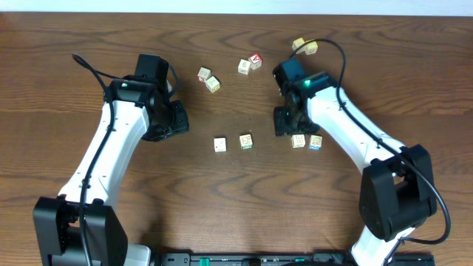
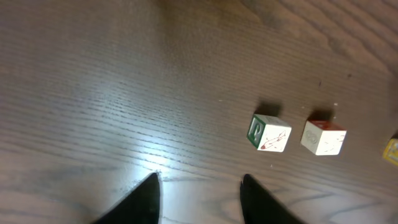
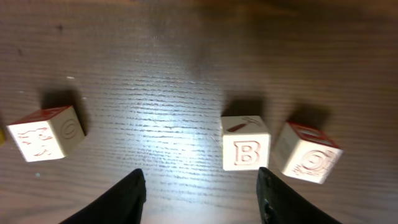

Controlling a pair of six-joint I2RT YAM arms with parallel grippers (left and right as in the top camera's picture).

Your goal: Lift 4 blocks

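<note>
- Pale wooden alphabet blocks (image 1: 246,141), four small cubes in a loose row, all rest on the brown wood-grain surface (image 1: 89,29).
- The right end effector (image 3: 201,177) hangs low over the surface, released, its dark fingers apart with only bare wood between them.
- Just ahead of it, toward one finger and touching neither, lies the cube printed with a B (image 3: 245,151). The ring-printed cube (image 3: 308,154) sits just beside that, turned at an angle.
- The left end effector (image 2: 199,180) is also released, fingers parted over bare surface. The whitish end cube (image 1: 219,145) lies off to its side, untouched.
- Behind the right end effector, away from the row, sits a red-letter cube (image 1: 256,60).
</note>
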